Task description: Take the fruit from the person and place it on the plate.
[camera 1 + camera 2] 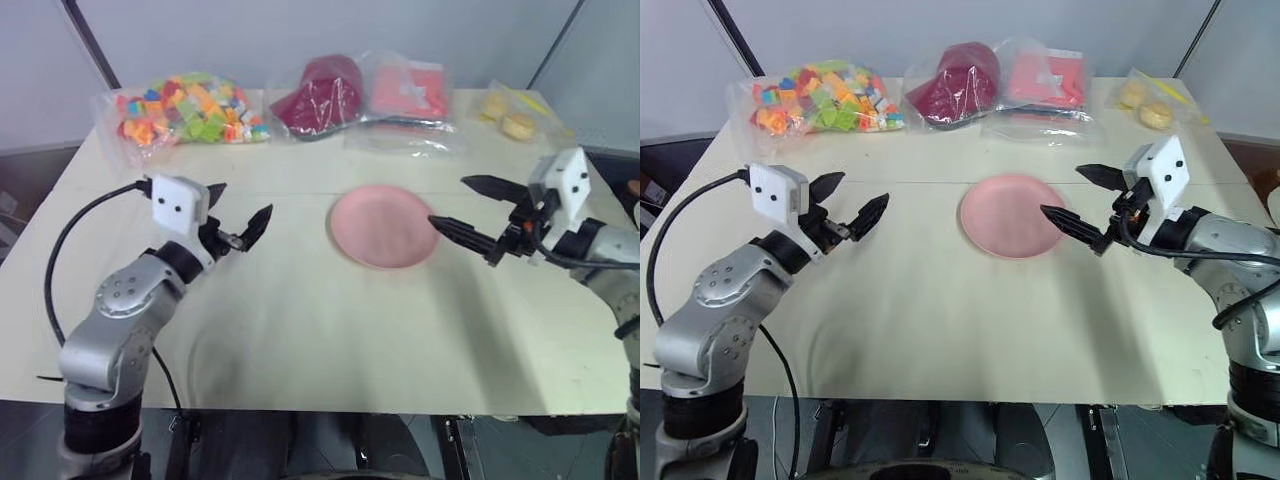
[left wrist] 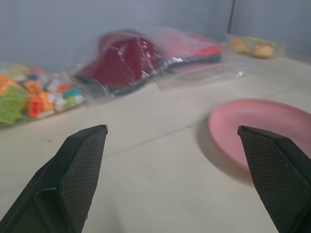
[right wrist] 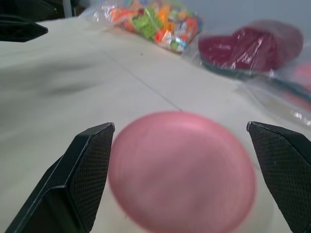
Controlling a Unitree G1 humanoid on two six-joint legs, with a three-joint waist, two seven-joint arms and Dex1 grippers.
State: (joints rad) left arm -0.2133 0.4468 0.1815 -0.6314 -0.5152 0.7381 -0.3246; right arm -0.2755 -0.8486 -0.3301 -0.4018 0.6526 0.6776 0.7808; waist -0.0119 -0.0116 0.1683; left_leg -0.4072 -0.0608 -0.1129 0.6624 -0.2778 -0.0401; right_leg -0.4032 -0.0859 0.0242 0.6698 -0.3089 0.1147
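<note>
The pink plate (image 1: 383,226) lies flat on the pale table (image 1: 300,340), between my two claws and a little past them. It is round, plain and smooth, an even soft pink with a low rim, and nothing rests on it. Through my right wrist camera it sits framed between my two black fingers (image 3: 77,179), its face bare and faintly glossy.

My right claw (image 1: 470,212) hovers just beside the plate's right edge, above the table, released, its fingers spread wide and holding nothing. One fingertip reaches over the plate's rim without touching it. My left claw (image 1: 238,215) hangs over bare table well to the plate's left, also released and empty, its textured pads (image 2: 80,167) far apart.

Along the far edge of the table lie clear bags: one of mixed coloured building blocks (image 1: 185,108) at the left, one with a dark red folded item (image 1: 322,95), one with a lighter pink-red item (image 1: 408,92), and at the right one with small round yellowish pieces (image 1: 510,115).
</note>
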